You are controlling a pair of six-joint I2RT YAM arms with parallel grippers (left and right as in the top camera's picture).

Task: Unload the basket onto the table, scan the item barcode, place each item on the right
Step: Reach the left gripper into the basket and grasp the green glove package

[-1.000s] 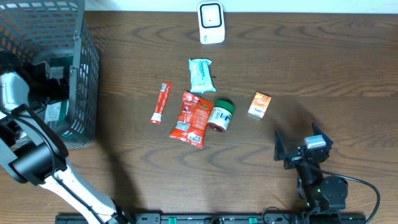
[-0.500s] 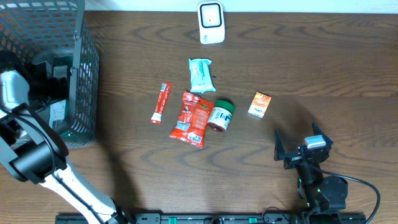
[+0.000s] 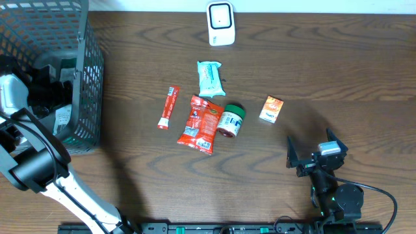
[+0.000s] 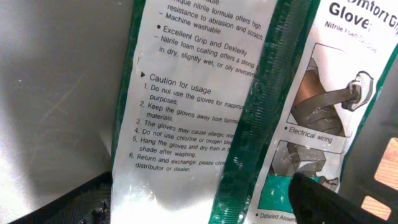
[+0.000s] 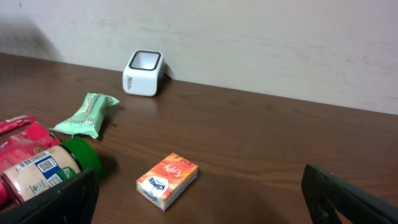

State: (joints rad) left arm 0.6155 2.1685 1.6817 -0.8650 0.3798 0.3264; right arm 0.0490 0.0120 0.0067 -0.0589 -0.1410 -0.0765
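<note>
I see the clear plastic glove pack with green edging point(image 4: 186, 112) lying inside the grey wire-mesh basket point(image 3: 91, 71), filling my left wrist view; one face carries black caution text on white, and beside it a printed front reads "Gloves" over small pictures. The left gripper point(image 4: 202, 193) is down in the basket with its fingers spread wide around the pack's middle; I cannot tell if they touch it. Well right of the basket, the right gripper point(image 5: 199, 186) rests with fingers fully apart, holding nothing.
</note>
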